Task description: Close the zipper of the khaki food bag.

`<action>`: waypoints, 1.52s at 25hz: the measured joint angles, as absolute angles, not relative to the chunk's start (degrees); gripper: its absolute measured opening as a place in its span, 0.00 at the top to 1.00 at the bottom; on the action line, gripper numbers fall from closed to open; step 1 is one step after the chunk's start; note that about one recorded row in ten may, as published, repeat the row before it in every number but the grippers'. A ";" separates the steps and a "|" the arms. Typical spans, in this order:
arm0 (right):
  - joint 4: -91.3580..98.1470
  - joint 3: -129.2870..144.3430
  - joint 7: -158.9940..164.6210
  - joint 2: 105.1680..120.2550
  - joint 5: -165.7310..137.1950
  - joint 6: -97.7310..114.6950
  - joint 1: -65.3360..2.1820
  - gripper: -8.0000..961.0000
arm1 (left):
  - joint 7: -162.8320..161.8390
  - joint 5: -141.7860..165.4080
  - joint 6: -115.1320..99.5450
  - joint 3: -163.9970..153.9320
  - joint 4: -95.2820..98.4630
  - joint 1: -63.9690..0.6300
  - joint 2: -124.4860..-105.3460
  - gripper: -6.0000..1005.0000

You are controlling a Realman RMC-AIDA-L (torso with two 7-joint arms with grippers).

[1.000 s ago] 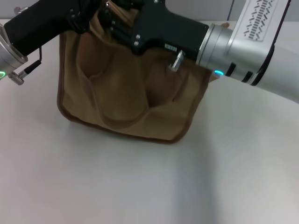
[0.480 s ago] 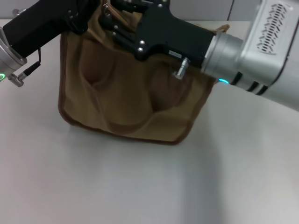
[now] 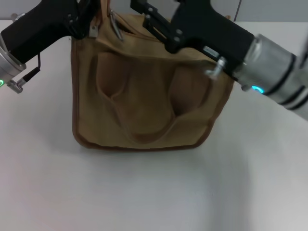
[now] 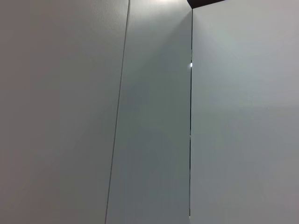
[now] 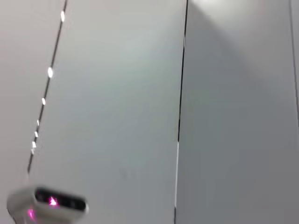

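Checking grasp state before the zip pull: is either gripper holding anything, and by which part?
Cannot tell. Both grippers, left and right, sit at the top edge of the khaki food bag, but their fingertips are hidden in the head view. Wrist views show wall panels and, in the right one, a camera device.

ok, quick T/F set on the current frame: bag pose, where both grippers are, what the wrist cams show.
1. The khaki food bag stands upright on the white table. True.
2. The left gripper is parked on the table, far from the bag. False: it is at the bag's top left corner.
3. The right gripper reaches over the bag's top edge from the right. True.
4. Both wrist views give a close look at the zipper. False: they show pale wall panels and, in the right one, a camera device; the bag is not in them.
5. A loop handle hangs down the bag's front face. True.
6. The bag lies flat on its side. False: it stands on its base.
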State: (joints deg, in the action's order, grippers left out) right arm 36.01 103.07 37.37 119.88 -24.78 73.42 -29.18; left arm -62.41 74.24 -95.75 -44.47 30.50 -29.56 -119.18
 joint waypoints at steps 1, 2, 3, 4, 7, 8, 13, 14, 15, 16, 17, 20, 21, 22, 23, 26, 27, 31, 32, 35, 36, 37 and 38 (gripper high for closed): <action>36.01 103.07 37.37 119.88 -24.78 73.42 -29.18 0.56 | -62.41 74.24 -95.75 -44.47 30.50 -29.56 -119.18 0.95; 36.02 102.92 38.12 119.86 -24.80 74.09 -28.82 0.56 | -62.40 74.13 -95.80 -44.51 30.49 -29.54 -119.18 0.95; 36.03 102.77 39.40 119.77 -25.34 74.72 -28.35 0.56 | -62.40 73.73 -95.89 -44.66 30.49 -29.49 -119.18 0.95; 36.03 102.77 39.40 119.77 -25.34 74.72 -28.35 0.56 | -62.40 73.73 -95.89 -44.66 30.49 -29.49 -119.18 0.95; 35.83 103.23 38.78 119.71 -26.76 72.61 -28.36 0.56 | -62.40 73.06 -96.29 -44.90 30.14 -29.43 -119.18 0.95; 35.82 103.36 38.07 119.72 -26.97 71.99 -28.38 0.56 | -62.40 72.86 -96.48 -44.99 29.89 -29.44 -119.18 0.95; 35.85 105.23 37.14 119.81 -27.11 72.00 -28.66 0.56 | -62.40 72.59 -96.65 -45.21 29.63 -29.44 -119.18 0.95; 35.93 105.38 38.41 119.78 -27.12 72.24 -28.72 0.56 | -62.40 72.59 -96.60 -45.25 29.62 -29.44 -119.18 0.95; 36.02 105.15 43.68 119.51 -27.43 73.40 -28.73 0.56 | -62.37 72.59 -96.41 -45.37 29.62 -29.45 -119.18 0.95; 36.02 105.15 43.68 119.51 -27.43 73.40 -28.73 0.56 | -62.37 72.59 -96.41 -45.37 29.62 -29.45 -119.18 0.95; 36.00 104.42 46.96 119.26 -27.61 74.64 -28.71 0.56 | -62.28 72.59 -96.26 -45.50 29.62 -29.44 -119.18 0.95; 35.81 96.21 63.22 117.44 -32.92 81.71 -28.36 0.56 | -61.98 72.58 -96.23 -45.52 29.62 -29.30 -119.18 0.95; 35.81 96.21 63.22 117.44 -32.92 81.71 -28.36 0.56 | -61.98 72.58 -96.23 -45.52 29.62 -29.30 -119.18 0.95; 36.02 92.75 68.87 116.78 -36.00 83.12 -28.45 0.56 | -61.84 72.58 -96.23 -45.55 29.62 -29.28 -119.18 0.95; 36.28 89.97 74.41 116.18 -39.10 83.67 -28.86 0.56 | -61.76 72.58 -96.25 -45.56 29.57 -29.27 -119.18 0.95; 36.43 81.12 95.39 113.82 -49.80 84.29 -32.05 0.56 | -61.68 72.58 -96.56 -45.62 29.31 -29.14 -119.18 0.95; 36.15 78.68 101.63 112.92 -53.46 84.55 -33.51 0.56 | -61.68 72.57 -96.65 -45.62 29.26 -29.08 -119.17 0.95; 33.41 72.46 119.43 109.79 -65.40 88.62 -40.27 0.56 | -61.70 72.58 -96.68 -45.62 29.28 -29.10 -119.18 0.95; 32.64 71.79 121.88 109.38 -67.44 89.83 -41.86 0.56 | -61.72 72.58 -96.68 -45.61 29.35 -29.16 -119.18 0.95; 29.21 71.08 127.54 108.64 -70.52 93.80 -47.29 0.56 | -61.69 72.57 -96.64 -46.04 29.31 -29.45 -119.18 0.95; 29.21 71.08 127.54 108.64 -70.52 93.80 -47.29 0.56 | -61.69 72.57 -96.64 -46.04 29.31 -29.45 -119.18 0.95; 28.34 71.06 128.41 108.41 -70.65 94.61 -48.39 0.56 | -61.70 72.57 -96.63 -46.19 29.34 -29.50 -119.18 0.95; 27.65 71.04 129.07 108.20 -70.73 95.13 -49.23 0.56 | -61.70 72.57 -96.63 -46.19 29.34 -29.50 -119.18 0.95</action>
